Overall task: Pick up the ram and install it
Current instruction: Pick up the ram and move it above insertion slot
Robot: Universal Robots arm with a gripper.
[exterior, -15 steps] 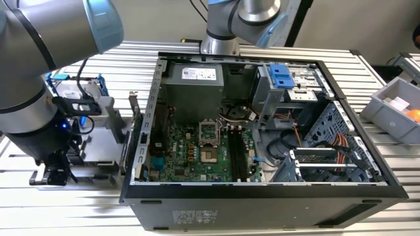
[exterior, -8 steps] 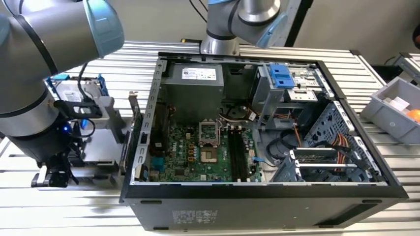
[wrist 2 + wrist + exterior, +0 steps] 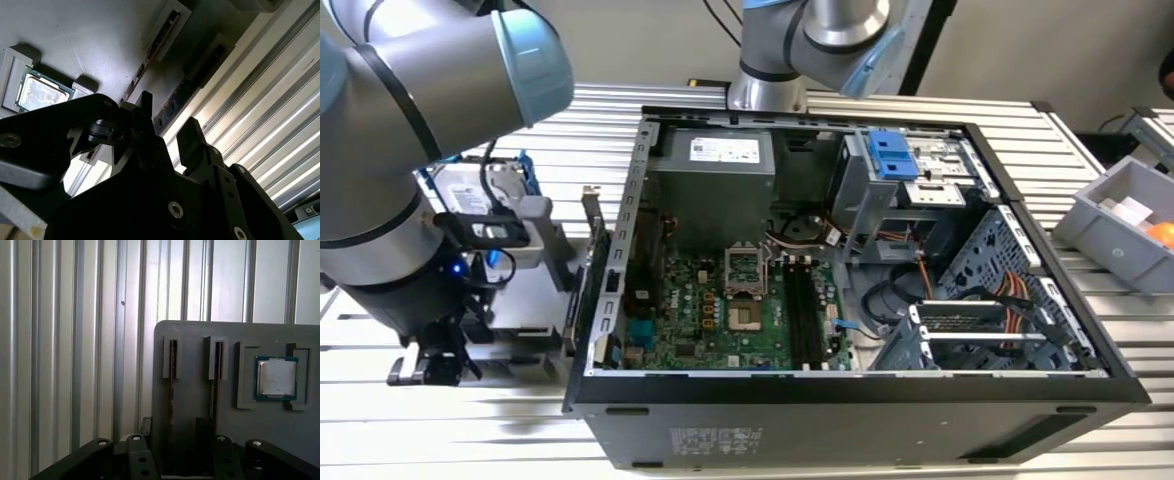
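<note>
Two ram sticks stand on edge in slots of a grey holder. One is the ram, the other stands nearer a square silver chip. My gripper is open and hangs over the holder's end. The ram farther from the chip runs in line with the gap between my fingers, untouched. In the exterior view my gripper is low at the left, beside the open computer case. The motherboard's long black slots lie inside the case.
A silver hard drive in a blue bracket stands on the holder behind my arm. A second arm's base stands behind the case. A grey bin sits at the exterior view's right. The table is ribbed metal.
</note>
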